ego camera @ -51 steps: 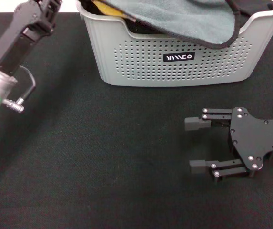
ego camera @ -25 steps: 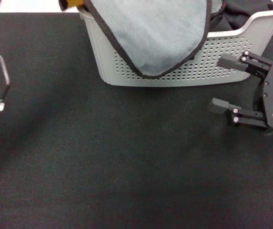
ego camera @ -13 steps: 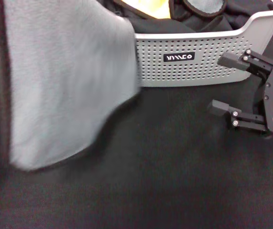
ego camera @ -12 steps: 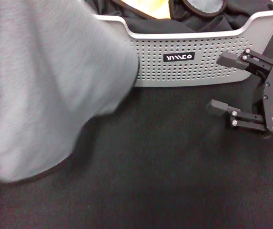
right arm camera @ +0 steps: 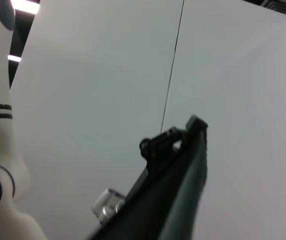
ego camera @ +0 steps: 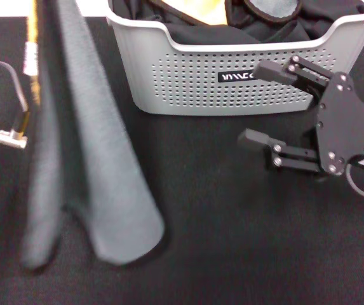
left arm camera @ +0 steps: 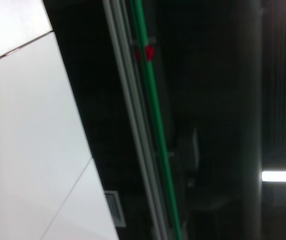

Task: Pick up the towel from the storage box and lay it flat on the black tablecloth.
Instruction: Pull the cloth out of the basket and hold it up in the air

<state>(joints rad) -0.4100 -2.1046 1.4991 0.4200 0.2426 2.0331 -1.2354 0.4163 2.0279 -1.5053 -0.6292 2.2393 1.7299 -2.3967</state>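
Head view shows the towel (ego camera: 96, 190) hanging as a long grey fold down the left side of the frame, its lower end close to the black tablecloth (ego camera: 220, 254); whether it touches I cannot tell. A thin yellow-orange strip shows along its upper left edge. It is clear of the storage box (ego camera: 188, 82), which sits at the top centre with dark cloth and something yellow left inside. My left gripper is out of frame above the upper left corner, so I cannot tell how its jaws stand, though the hanging cloth suggests I am holding it. My right gripper (ego camera: 264, 101) sits at the right of the frame, just in front of the box wall, jaws wide apart and empty.

The risk I see: the towel is bunched into a narrow drape, so lowering it like this would probably leave it folded or heaped instead of flat. My right jaws need a free corner to spread it, and that corner is hard to pick out among the folds. A one-point hold could also slip.

Half a second ago the cloth spread broad across the upper left; now it hangs narrow. My right gripper has shifted left, farther into the frame.
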